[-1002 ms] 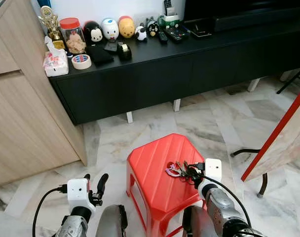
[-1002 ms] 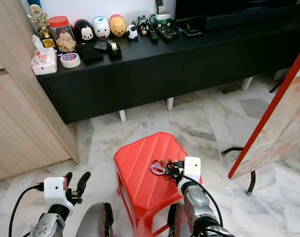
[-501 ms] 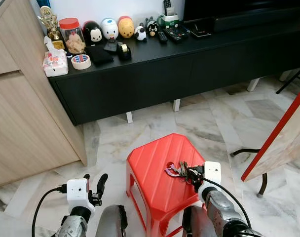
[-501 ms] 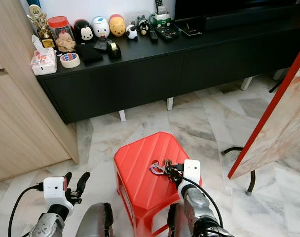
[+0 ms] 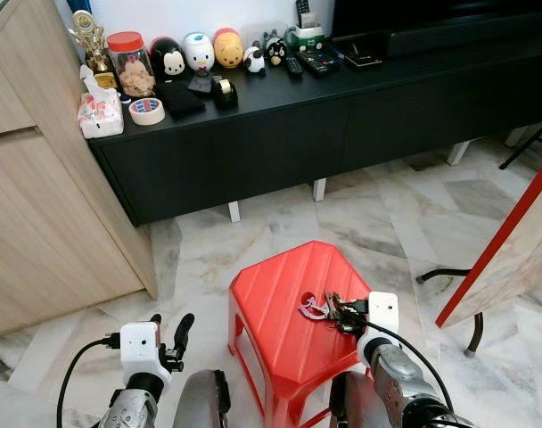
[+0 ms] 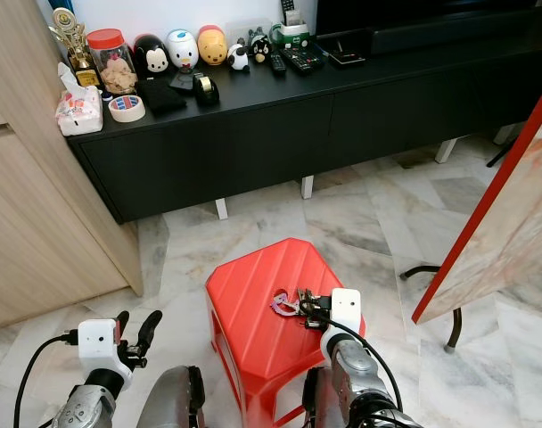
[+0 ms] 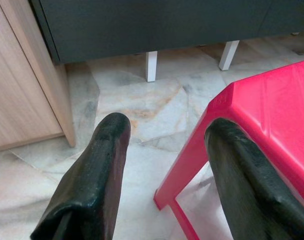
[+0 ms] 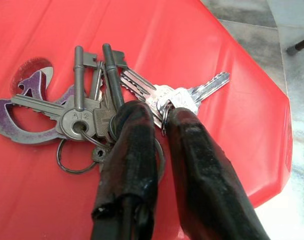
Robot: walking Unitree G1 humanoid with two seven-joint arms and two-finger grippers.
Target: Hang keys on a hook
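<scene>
I'm standing on a pale marble floor (image 5: 387, 218). A long black TV cabinet (image 5: 324, 116) is running across the upper part of the frame, w/ a tape roll (image 5: 147, 111), tissue pack (image 5: 101, 114), snack jar (image 5: 131, 64), trophy (image 5: 92, 40), round toy figures (image 5: 200, 52) & remotes (image 5: 317, 59) sitting along its top. A light wood cupboard (image 5: 39, 205) is filling the left side; a red-edged board (image 5: 521, 241) is leaning in at the right edge.

Lower centre: a red plastic stool (image 5: 293, 325) is serving as my worktop. The keys (image 8: 109, 107) are lying flat on its seat, right of centre, beside a small hole in the seat. The bunch is fanning out: two long-shank keys are pointing away from my wrist, a flat silver key is angling off toward the stool's far corner, and a purple shoe-shaped fob (image 8: 22, 112) is trailing out on the opposite side. Long axis is running roughly across the seat.

My right end effector (image 8: 159, 117) is sitting down on the bunch, fingers nearly together & pinching the key rings at the heads. My left end effector (image 7: 164, 132) is hanging low by the stool's left side, fingers apart, holding nothing.
</scene>
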